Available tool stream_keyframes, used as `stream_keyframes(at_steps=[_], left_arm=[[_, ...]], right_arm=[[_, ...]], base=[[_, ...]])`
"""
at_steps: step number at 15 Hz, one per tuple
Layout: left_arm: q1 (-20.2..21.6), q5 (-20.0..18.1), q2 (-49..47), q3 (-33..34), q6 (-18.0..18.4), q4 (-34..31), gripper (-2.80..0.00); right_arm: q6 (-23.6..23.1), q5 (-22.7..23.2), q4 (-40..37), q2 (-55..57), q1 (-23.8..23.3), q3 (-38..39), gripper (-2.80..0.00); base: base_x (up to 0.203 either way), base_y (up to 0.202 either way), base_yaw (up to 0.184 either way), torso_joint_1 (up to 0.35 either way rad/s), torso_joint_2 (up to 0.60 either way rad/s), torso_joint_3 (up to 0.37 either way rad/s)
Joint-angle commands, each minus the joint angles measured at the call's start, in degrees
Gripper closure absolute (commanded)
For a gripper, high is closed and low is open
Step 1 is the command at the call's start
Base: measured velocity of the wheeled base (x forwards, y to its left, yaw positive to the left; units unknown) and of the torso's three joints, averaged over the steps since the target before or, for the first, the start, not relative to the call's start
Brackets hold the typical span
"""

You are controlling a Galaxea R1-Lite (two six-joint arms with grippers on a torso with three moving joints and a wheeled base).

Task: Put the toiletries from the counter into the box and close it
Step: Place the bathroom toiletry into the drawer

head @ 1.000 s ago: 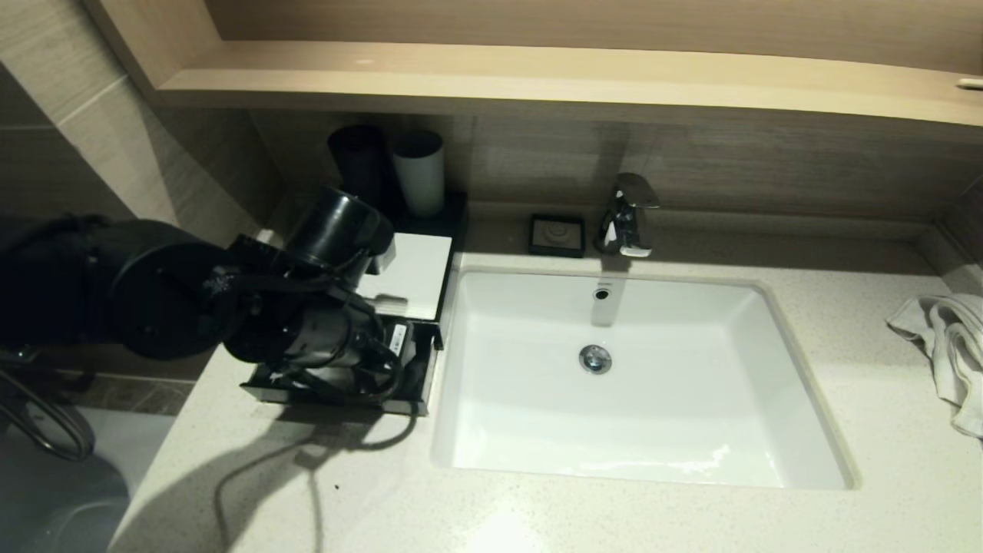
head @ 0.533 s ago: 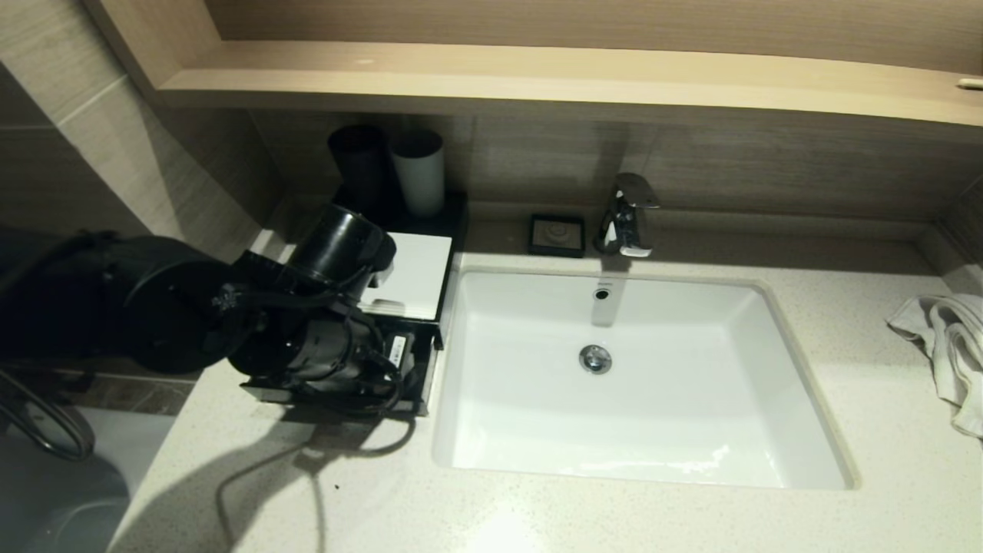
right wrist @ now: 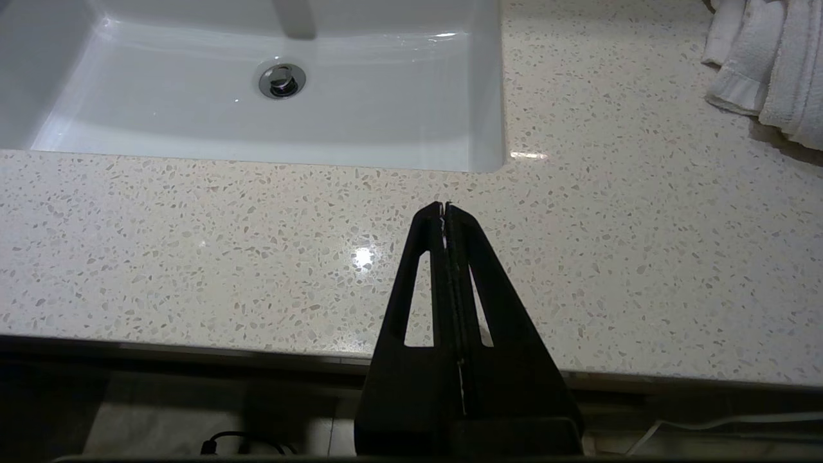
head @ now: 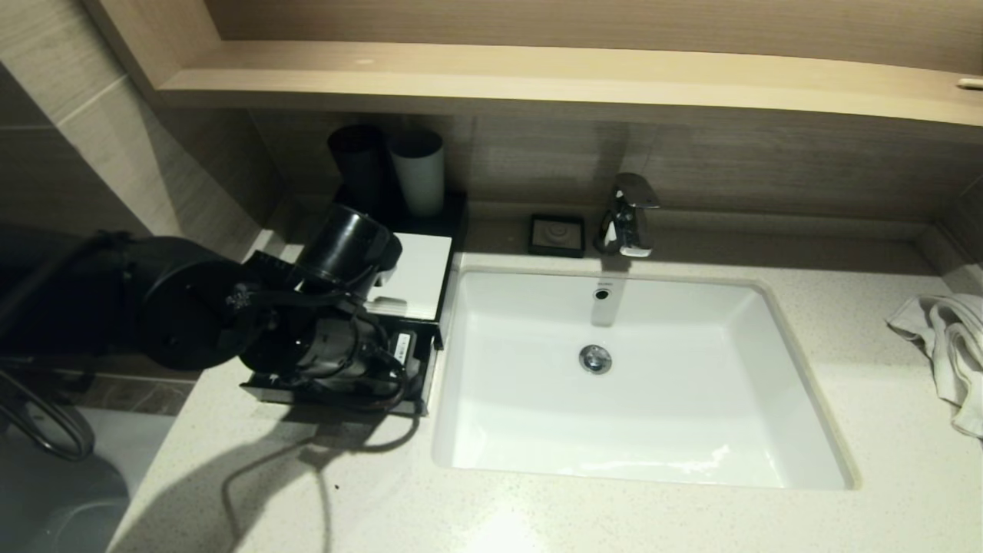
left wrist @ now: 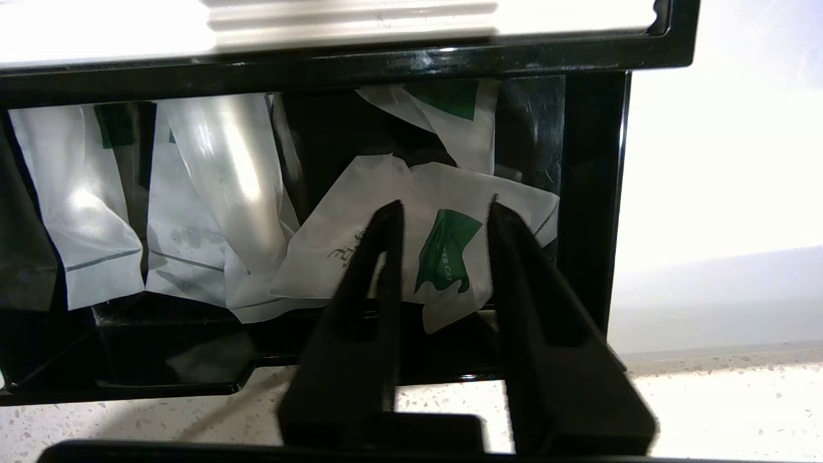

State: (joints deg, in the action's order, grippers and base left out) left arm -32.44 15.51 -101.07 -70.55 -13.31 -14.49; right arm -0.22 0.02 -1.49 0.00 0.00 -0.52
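Observation:
The box [head: 411, 273], black with a white top panel, stands left of the sink, its front drawer [left wrist: 588, 193] pulled out. Several white sachets [left wrist: 83, 212] with green labels lie inside the drawer. My left gripper [left wrist: 443, 206] hangs open just above the drawer's front right corner. A sachet with a green label [left wrist: 450, 251] lies under and between its fingers, untouched by either, one corner over the drawer's front rim. In the head view my left arm [head: 307, 338] hides the drawer's contents. My right gripper [right wrist: 444, 206] is shut and empty above the counter's [right wrist: 193, 244] front edge.
The white sink basin [head: 637, 384] sits right of the box, with a tap [head: 628, 215] and a small black soap dish [head: 557, 234] behind it. A black cup [head: 359, 161] and a white cup [head: 418, 169] stand on the back of the box. A white towel [head: 948, 346] lies far right.
My left arm has shifted slightly to the right and lower over the open drawer. Nothing else has moved.

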Motion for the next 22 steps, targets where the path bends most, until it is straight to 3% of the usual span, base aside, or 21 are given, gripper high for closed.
stream_keyframes(at_steps=[1, 7, 12, 13, 22], left_arm=[[-0.05, 0.13, 0.63, -0.12, 0.11, -0.1, -2.8], [0.02, 0.22, 4.82, -0.57, 1.24, 1.51, -2.8], [1.28, 0.22, 11.59, 0.23, 2.89, -1.13, -2.8], [1.38, 0.22, 12.77, 0.68, 3.14, -3.15, 0.0], [2.39, 0.07, 19.8, 11.24, 3.21, -3.27, 0.0]], right_arm=[[-0.04, 0.06, -0.01, 0.0, 0.0, 0.0, 0.0], [-0.04, -0.02, -0.01, 0.0, 0.0, 0.0, 0.0], [-0.04, 0.0, -0.01, 0.0, 0.0, 0.0, 0.0], [-0.04, 0.06, -0.01, 0.0, 0.0, 0.0, 0.0], [-0.04, 0.06, -0.01, 0.0, 0.0, 0.0, 0.0]], base=[[0.0, 0.0, 0.0, 0.0, 0.0, 0.0], [0.0, 0.0, 0.0, 0.0, 0.0, 0.0], [0.0, 0.0, 0.0, 0.0, 0.0, 0.0], [0.0, 0.0, 0.0, 0.0, 0.0, 0.0], [0.0, 0.0, 0.0, 0.0, 0.0, 0.0]])
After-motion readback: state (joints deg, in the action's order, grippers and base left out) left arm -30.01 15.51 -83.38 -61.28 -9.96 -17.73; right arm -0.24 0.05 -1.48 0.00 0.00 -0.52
